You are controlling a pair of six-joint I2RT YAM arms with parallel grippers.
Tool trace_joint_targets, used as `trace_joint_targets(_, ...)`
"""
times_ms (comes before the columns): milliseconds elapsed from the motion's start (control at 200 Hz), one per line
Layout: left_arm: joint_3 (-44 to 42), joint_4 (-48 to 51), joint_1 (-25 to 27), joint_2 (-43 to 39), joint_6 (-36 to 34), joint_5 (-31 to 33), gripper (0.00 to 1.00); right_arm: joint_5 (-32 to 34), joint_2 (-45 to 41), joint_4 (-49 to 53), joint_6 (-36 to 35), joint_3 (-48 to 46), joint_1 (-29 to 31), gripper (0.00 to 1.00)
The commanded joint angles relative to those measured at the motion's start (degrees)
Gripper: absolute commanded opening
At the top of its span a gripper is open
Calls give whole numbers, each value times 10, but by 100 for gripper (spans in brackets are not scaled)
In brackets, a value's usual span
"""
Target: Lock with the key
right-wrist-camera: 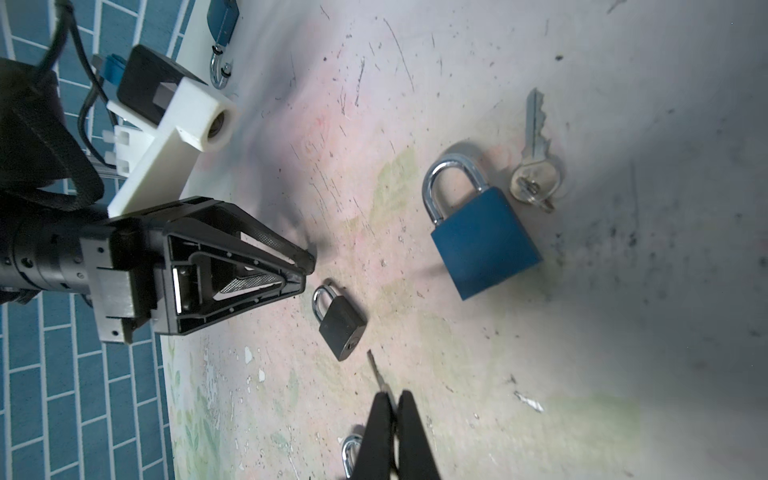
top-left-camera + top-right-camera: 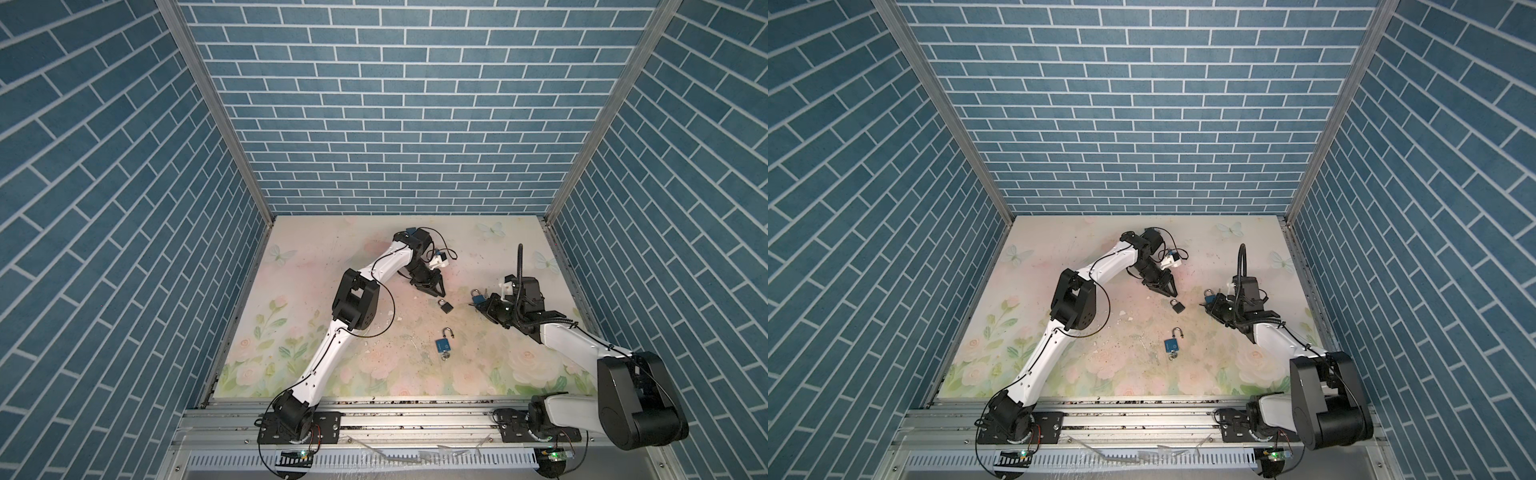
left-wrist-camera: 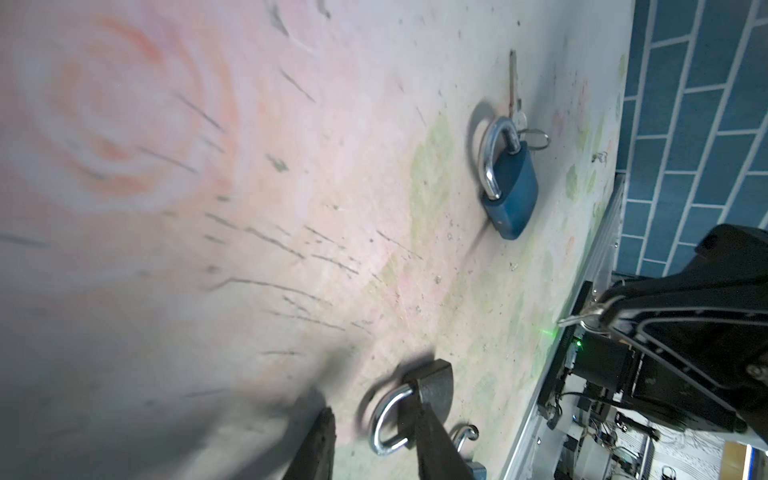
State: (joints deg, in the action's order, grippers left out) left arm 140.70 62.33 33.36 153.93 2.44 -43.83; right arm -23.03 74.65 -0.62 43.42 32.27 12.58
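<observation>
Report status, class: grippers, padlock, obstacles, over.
Left gripper open beside black padlock. Right gripper shut on key, tip well short of keyhole. Nothing between them.

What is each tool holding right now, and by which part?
Right tool pinches the key by its head end, blade sticking out. Left tool holds nothing.

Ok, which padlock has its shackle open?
The near blue padlock, lying alone, key ring at its base. The far blue padlock is open too. The black padlock is closed.
</observation>
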Motion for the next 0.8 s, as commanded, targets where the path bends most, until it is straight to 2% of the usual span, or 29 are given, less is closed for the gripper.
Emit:
trace_joint_targets(0,-15,-38,-24,-33,49,90,36,28,11,15,-20,23,10,0)
trace_joint_targets(130,-54,-69,-29,-104,72,140,36,48,30,25,-25,48,29,0)
trace_joint_targets(320,-141,-92,-30,-220,104,248,37,89,70,39,-29,90,63,0)
trace_joint_targets(460,-245,-102,-31,-311,161,329,38,105,104,36,-28,112,80,0)
trace_joint_targets(650,-440,-170,-32,-455,227,372,40,105,151,17,-25,131,92,0)
trace_joint_targets(795,-544,-190,-32,-550,260,400,41,101,173,6,-25,139,96,0)
